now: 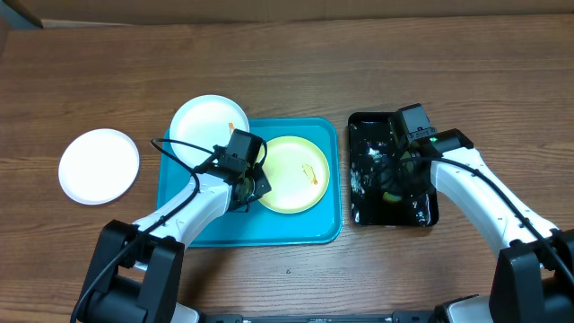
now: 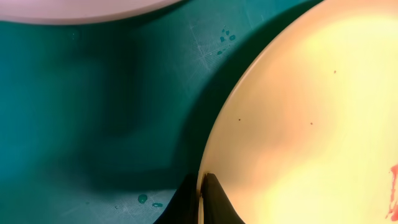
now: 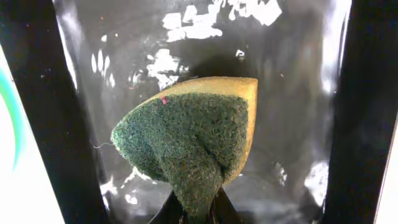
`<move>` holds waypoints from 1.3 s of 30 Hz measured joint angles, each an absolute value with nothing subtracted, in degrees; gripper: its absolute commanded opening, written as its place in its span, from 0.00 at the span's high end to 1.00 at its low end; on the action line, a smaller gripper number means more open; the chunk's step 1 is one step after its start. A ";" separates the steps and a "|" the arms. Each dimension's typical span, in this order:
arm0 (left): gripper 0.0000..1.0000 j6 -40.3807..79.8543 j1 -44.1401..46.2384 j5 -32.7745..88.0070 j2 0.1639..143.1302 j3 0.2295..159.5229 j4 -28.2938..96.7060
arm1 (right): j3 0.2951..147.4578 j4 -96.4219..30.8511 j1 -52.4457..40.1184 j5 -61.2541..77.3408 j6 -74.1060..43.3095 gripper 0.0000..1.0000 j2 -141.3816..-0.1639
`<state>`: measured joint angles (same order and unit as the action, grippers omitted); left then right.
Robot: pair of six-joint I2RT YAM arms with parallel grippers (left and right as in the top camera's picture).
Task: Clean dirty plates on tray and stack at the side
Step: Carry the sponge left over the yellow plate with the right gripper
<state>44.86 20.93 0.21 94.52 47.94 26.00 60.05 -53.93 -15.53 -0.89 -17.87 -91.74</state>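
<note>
Where the tray [image 1: 296, 230] rests, wood-grain table [image 1: 359, 63] spreads.

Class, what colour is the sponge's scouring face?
Dark green, over a yellow body; the right wrist view shows the sponge best.

A robotics lab bench rather than a kitchen: a white left arm [image 1: 193, 211] and right arm [image 1: 475, 193] stand at a wood-grain table [image 1: 296, 72], a turquoise tray [image 1: 269, 229] laid out before them, what looks like cardboard [image 1: 269, 11] behind.

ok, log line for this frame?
left jaws: shut on yellow-green plate rim | right jaws: shut on sponge, over black tray | plate: smeared, on turquoise tray
</note>
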 measured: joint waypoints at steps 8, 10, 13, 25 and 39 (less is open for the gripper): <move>0.96 44.86 20.93 0.19 94.52 47.94 26.00 | 60.03 -54.81 -15.53 0.05 -19.05 0.96 -91.74; 0.96 44.86 20.93 0.19 94.52 47.94 26.00 | 59.99 -54.72 -15.53 0.54 -19.11 0.96 -91.74; 0.96 44.86 20.93 0.21 94.52 47.94 25.91 | 59.99 -53.89 -15.53 1.37 -19.27 0.96 -91.74; 0.96 44.86 20.93 0.21 94.52 47.94 25.89 | 59.81 -51.16 -15.51 7.07 -19.75 0.96 -91.74; 0.96 44.86 20.93 0.36 94.52 47.94 25.69 | 59.79 -34.37 -25.17 23.66 -19.64 0.96 -91.74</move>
<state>44.86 20.93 0.36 94.52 47.94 25.69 59.79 -34.37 -25.17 23.66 -19.64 -91.74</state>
